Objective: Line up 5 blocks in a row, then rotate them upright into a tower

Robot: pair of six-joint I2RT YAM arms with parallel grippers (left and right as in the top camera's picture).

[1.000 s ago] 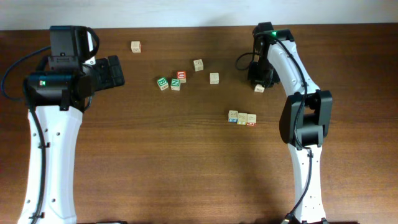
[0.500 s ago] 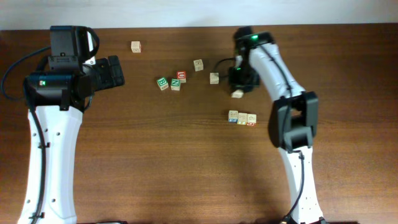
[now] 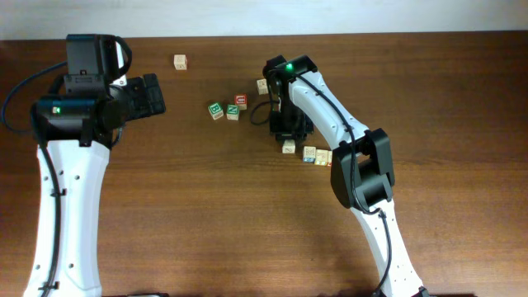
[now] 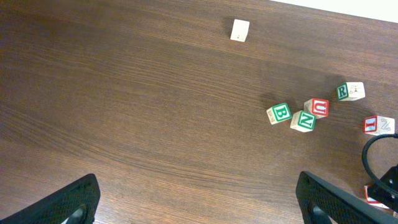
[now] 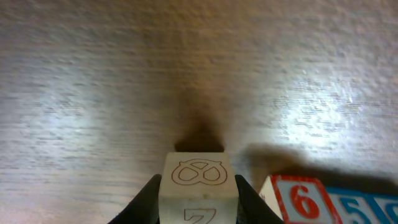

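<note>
red u on the u block (image 4: 319, 107). just lower left of it, green n on the n block (image 4: 303, 121); farther left, green b on the b block (image 4: 279, 113); upper right, green r on the r block (image 4: 349, 91). well apart from it, the 7 block (image 5: 199, 214) and the 6 block (image 5: 303, 200): red 6, blue 5 alongside.

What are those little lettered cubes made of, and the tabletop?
The cubes look like pale bare wood: matte cream faces with letters printed in green, red and blue. The close-up cube has a thin brown outline drawing, printed or stamped. The table shows dark brown streaky grain with a soft sheen: solid wood or wood-look laminate, I cannot tell.
</note>
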